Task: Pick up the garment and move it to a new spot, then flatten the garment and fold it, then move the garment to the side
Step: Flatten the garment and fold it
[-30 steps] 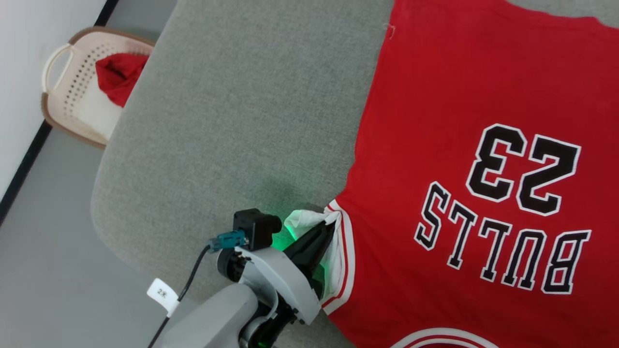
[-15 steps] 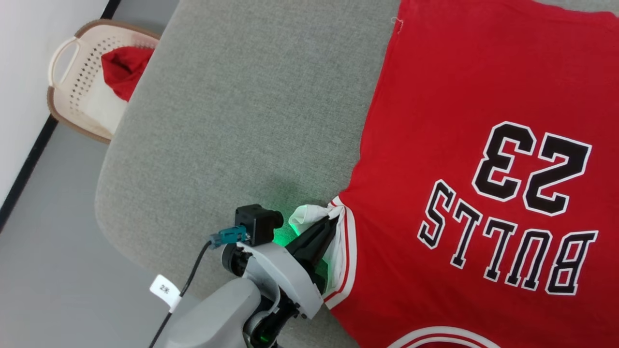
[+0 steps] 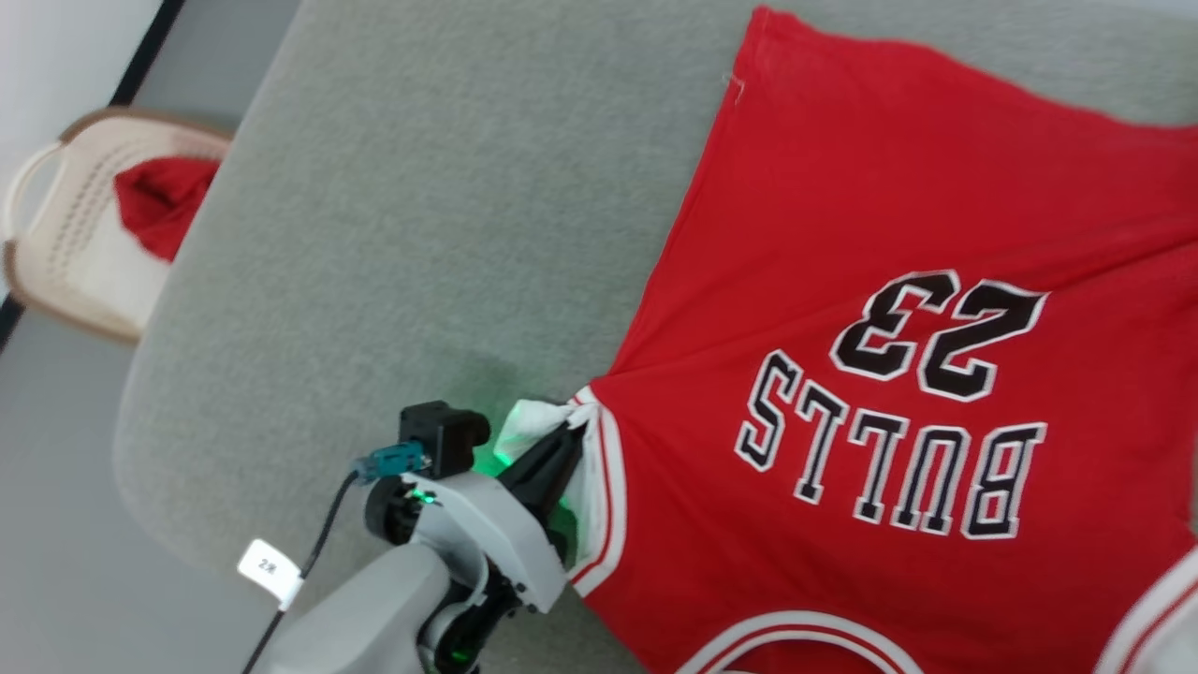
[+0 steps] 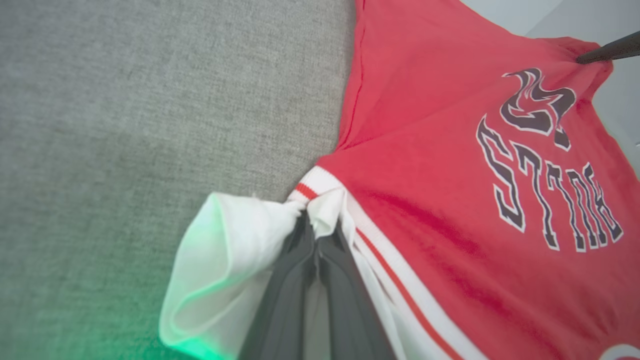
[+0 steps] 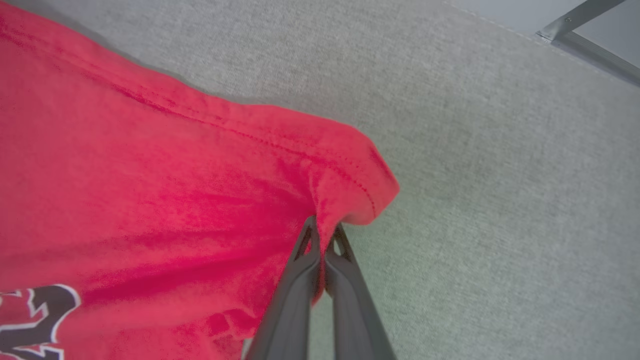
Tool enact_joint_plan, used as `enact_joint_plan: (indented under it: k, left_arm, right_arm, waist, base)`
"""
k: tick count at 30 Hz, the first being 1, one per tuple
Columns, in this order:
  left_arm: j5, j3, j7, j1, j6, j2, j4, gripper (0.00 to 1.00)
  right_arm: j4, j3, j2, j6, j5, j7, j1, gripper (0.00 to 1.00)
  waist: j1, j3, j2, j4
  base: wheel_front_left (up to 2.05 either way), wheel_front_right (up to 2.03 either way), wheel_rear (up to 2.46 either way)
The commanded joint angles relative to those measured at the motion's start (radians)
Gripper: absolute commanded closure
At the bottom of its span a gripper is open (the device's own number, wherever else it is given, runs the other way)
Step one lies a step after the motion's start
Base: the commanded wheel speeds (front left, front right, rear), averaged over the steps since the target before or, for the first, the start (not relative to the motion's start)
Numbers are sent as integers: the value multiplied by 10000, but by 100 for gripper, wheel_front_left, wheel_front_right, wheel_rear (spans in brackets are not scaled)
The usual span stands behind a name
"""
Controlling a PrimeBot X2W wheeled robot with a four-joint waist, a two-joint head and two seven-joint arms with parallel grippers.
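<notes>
Red garment [image 3: 824, 206], one, pinched by left tool [image 4: 316, 234] and right tool [image 5: 323, 235].

The left gripper [image 4: 315, 229] clamps tight on the bunched white sleeve [image 4: 225, 250] of a red jersey shirt [image 4: 425, 150] with black white-outlined lettering, right at the striped trim. Shirt lies on a grey woven fabric surface [image 4: 125, 100]. The right gripper [image 4: 585, 58] tip touches the shirt's far corner.

**Bright, with green spill**

We see even, bright light. A green glow tints the white sleeve [image 4: 220, 260] and grey fabric surface [image 4: 100, 125]. The laundry basket [image 3: 75, 253] is blurred; the left fingers [image 4: 285, 310] look out of focus.
</notes>
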Motion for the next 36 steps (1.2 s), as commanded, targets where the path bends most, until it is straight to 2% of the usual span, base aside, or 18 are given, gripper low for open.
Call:
enact_joint_plan:
  k: [1, 10, 16, 17, 22, 28, 33, 36]
  left_arm:
    - [-45, 87, 153, 131, 320, 226, 157, 100]
    - [-112, 149, 338, 526, 624, 881, -632, 100]
    - [-203, 232, 500, 883, 929, 1393, -1205, 100]
    - [-203, 232, 500, 883, 929, 1393, -1205, 100]
    - [-276, 285, 633, 1085, 1137, 1728, -1689, 100]
    - [-311, 314, 734, 1289, 1365, 1978, -2185, 100]
    - [-369, 343, 789, 1408, 1475, 2116, -2455, 100]
    - [-382, 332, 815, 1433, 1540, 2170, -2565, 100]
  right_arm:
    - [-264, 94, -181, -14, 292, -47, 363, 100]
    - [-2252, -6, -911, -14, 1888, -452, 2879, 100]
    - [-3434, -655, -810, -14, 2528, -1023, 5165, 100]
    - [-3434, -655, -810, -14, 2528, -1023, 5165, 100]
    - [-4364, -1516, -349, -14, 2791, -1523, 7124, 100]
    - [-5295, -2357, 502, -14, 2686, -1951, 9271, 100]
    - [-5739, -2559, 1340, -14, 2675, -2220, 10539, 100]
    - [-5852, -2510, 1589, -14, 2537, -2409, 10907, 100]
  waist:
    - [0, -508, 0, -601]
    - [0, -1137, 0, -1726]
    - [0, -1512, 0, -2461]
    - [0, -1512, 0, -2461]
    - [0, -1687, 0, -2887]
    - [0, -1704, 0, -3195]
    - [0, -1672, 0, -3332]
    - [0, -1681, 0, -3395]
  base:
    - [0, 0, 0]
    - [0, 0, 0]
    - [0, 0, 0]
    - [0, 0, 0]
    - [0, 0, 0]
    - [0, 0, 0]
    - [0, 0, 0]
    - [0, 0, 0]
